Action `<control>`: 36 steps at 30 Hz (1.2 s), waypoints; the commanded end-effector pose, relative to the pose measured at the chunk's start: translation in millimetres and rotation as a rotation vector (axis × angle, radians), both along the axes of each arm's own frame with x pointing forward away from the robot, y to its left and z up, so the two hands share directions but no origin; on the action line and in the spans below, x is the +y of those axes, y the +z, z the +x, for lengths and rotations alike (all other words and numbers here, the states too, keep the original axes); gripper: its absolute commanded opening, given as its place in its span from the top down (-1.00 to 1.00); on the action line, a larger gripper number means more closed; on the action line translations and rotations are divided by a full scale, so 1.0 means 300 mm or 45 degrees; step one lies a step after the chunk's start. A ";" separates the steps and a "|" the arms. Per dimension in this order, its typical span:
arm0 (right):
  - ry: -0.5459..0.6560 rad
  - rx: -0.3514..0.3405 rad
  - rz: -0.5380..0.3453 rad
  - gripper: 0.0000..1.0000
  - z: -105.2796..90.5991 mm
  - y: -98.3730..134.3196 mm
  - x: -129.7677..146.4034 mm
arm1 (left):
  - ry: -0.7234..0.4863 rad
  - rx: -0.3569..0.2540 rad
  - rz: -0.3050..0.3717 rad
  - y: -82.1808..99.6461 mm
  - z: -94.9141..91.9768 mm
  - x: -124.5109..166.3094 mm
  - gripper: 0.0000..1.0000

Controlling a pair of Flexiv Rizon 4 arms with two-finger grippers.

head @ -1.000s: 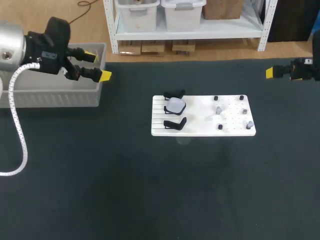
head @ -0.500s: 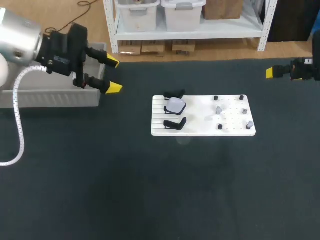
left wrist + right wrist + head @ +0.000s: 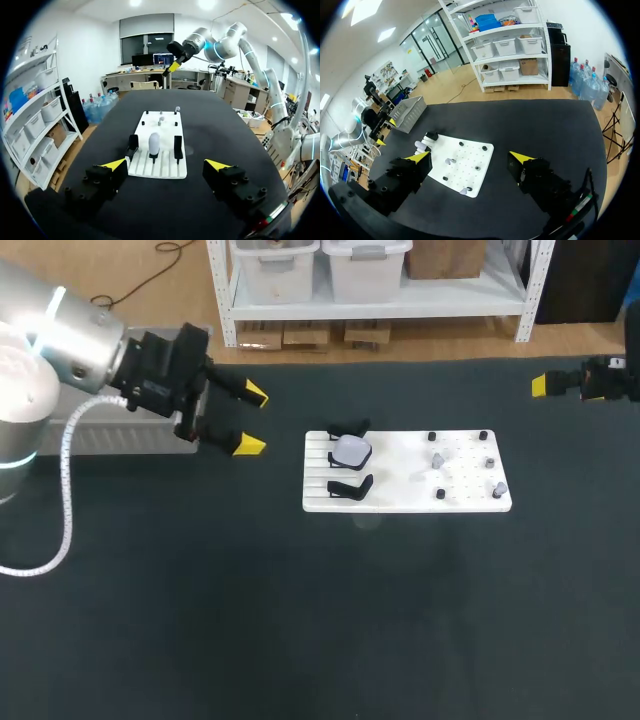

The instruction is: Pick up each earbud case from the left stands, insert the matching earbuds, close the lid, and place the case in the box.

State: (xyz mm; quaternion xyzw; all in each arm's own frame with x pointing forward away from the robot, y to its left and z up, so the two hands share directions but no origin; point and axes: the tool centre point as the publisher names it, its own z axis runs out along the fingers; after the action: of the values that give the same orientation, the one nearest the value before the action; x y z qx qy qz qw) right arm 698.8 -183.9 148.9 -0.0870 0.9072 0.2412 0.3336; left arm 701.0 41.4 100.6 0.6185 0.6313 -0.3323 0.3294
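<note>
While your left tool [image 3: 251,420] hangs spread apart beside the white board [image 3: 400,496], centre it on the pale earbud case [image 3: 351,450] on the board's middle left stand, then close gently across its sides.

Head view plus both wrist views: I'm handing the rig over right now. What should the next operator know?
Left end effector: open, empty, between the grey plastic box and the white pegboard.
Right end effector: open, empty, at the table's far right.
One pale rounded earbud case sits on the middle stand; the black stands on either side of it are empty. Two pale earbuds sit among the board's pegs.
Done: unclear, the box's inside is hidden.
Left: grasp that case, insert earbuds, close lid, box it.
</note>
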 end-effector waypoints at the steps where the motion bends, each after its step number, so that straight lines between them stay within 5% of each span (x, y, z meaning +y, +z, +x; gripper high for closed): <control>1: -0.002 0.001 -0.002 -1.00 -0.001 0.001 0.001 | -0.069 0.044 0.002 -0.047 0.049 -0.039 -1.00; 7: -0.002 0.001 -0.002 -1.00 -0.001 0.001 0.001 | -0.123 -0.023 0.026 -0.096 0.070 -0.081 -1.00; 36: -0.002 0.001 -0.002 -1.00 -0.001 0.001 0.001 | -0.092 0.083 -0.067 -0.229 0.050 -0.281 -1.00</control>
State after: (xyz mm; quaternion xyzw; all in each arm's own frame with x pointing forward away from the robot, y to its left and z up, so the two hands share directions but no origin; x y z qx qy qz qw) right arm 698.8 -184.0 148.8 -0.0871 0.9071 0.2412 0.3337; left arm 715.1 -39.1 36.3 0.6218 0.6104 -0.3807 0.3096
